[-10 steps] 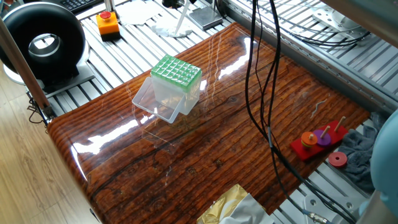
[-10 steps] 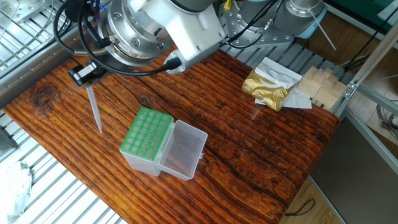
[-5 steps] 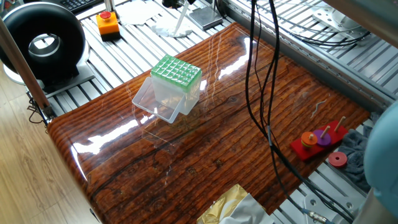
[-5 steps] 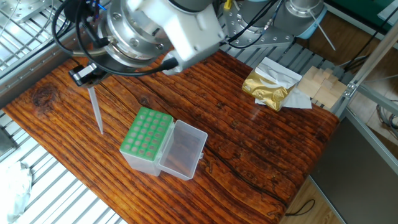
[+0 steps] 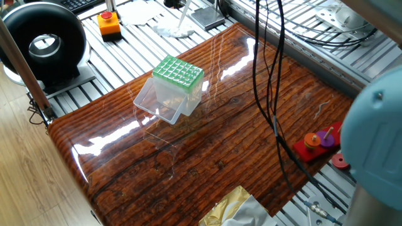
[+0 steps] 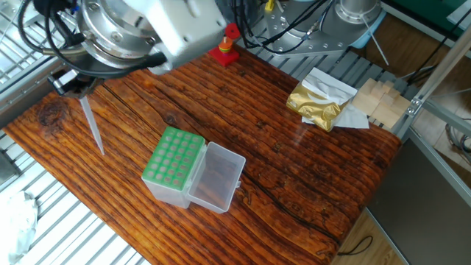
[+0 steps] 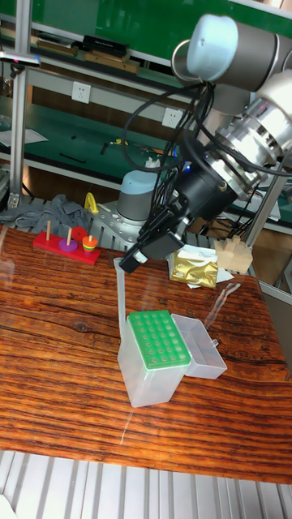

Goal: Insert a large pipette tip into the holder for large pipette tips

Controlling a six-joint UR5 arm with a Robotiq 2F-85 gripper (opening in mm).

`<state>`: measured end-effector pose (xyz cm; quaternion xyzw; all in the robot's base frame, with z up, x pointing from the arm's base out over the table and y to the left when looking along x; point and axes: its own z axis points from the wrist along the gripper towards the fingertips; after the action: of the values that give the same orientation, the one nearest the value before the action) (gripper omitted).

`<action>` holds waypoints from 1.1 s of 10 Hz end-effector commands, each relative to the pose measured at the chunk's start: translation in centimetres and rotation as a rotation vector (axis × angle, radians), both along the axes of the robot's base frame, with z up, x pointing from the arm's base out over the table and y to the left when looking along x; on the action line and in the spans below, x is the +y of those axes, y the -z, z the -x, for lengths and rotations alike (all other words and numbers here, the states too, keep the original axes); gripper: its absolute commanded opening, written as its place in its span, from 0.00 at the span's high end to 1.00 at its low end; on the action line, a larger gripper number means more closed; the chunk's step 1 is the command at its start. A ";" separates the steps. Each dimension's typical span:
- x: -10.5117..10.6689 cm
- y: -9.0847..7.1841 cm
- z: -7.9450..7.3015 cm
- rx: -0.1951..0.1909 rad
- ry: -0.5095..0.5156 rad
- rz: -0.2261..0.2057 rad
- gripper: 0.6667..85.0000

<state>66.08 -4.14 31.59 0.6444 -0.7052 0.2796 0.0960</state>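
Worktop (image 6: 309,184): glossy reddish-brown wood with strong dark grain, its surface mirror-bright under the lamps, set on ribbed aluminium rails; holder for large pipette tips (image 6: 174,166): a clear, thin-walled plastic box with a flat green top rack pierced by a regular grid of small round holes, its clear hinged lid (image 6: 217,177) swung open and lying level beside the box on the side away from the pincer; large pipette tip (image 6: 90,126): a slim, translucent-white tapered tube, widest at the top and narrowing to a fine point.

Pincer (image 6: 72,79): small dark fingers at the end of a polished metal wrist flange, closed on the wide upper end of the large pipette tip, which hangs below it, roughly upright with a slight lean, its point clear of the wood; the holder stands on the worktop below the pincer and off to one side, near but apart from the hanging tip, no part of the tip reaching the green rack; in the tall fixed view the pincer (image 7: 130,260) sits above and beyond the rack's far left corner; the arm reaches down obliquely from grey-and-pale-blue joints, with black cables (image 7: 174,154) looping about the wrist.

Crumpled gold foil packet (image 6: 316,104): well apart from the pincer, beyond the holder, at the worktop's far edge.
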 end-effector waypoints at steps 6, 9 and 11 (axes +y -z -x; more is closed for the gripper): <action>3.9 0.3 3.3 -0.045 0.088 -0.029 1.00; 3.3 -0.2 3.0 -0.047 0.065 0.007 1.00; 2.9 -0.5 2.6 -0.006 -0.022 0.047 1.00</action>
<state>63.27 -1.04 31.83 0.6252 -0.7165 0.2944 0.0956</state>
